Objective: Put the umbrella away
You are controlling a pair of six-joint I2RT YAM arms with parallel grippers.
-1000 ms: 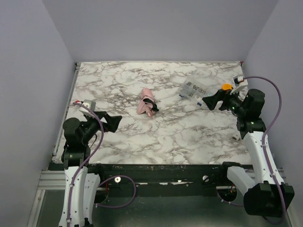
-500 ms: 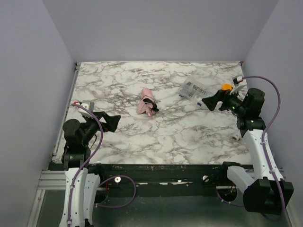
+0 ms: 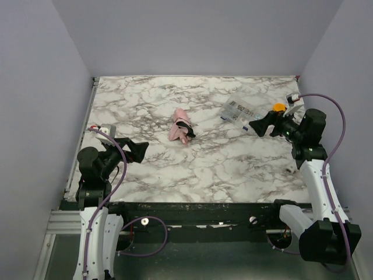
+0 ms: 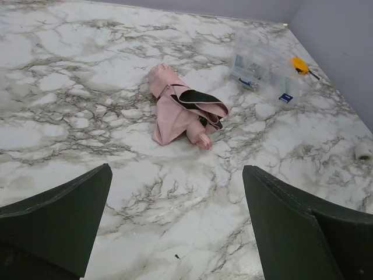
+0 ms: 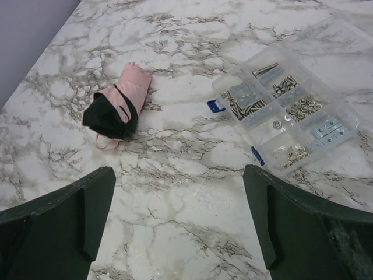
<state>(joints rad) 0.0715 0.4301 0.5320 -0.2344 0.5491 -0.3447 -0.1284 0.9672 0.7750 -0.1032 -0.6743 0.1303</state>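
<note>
The pale pink folded umbrella (image 3: 180, 126) lies on the marble table near the middle, with dark fabric at its near end. It shows in the left wrist view (image 4: 180, 108) and in the right wrist view (image 5: 118, 102), where its thin pink strap loops out beneath it. My left gripper (image 3: 139, 150) is open and empty at the left, well short of the umbrella. My right gripper (image 3: 256, 126) is open and empty at the right, next to a clear box. Both grippers hover above the table.
A clear plastic compartment box (image 3: 238, 111) of screws and nuts lies at the back right, also in the right wrist view (image 5: 291, 114). An orange item (image 3: 280, 107) lies beyond it. A small white roll (image 4: 362, 151) sits near the right edge.
The left arm has shifted slightly; the right arm has barely moved. The umbrella and the box have not moved.
</note>
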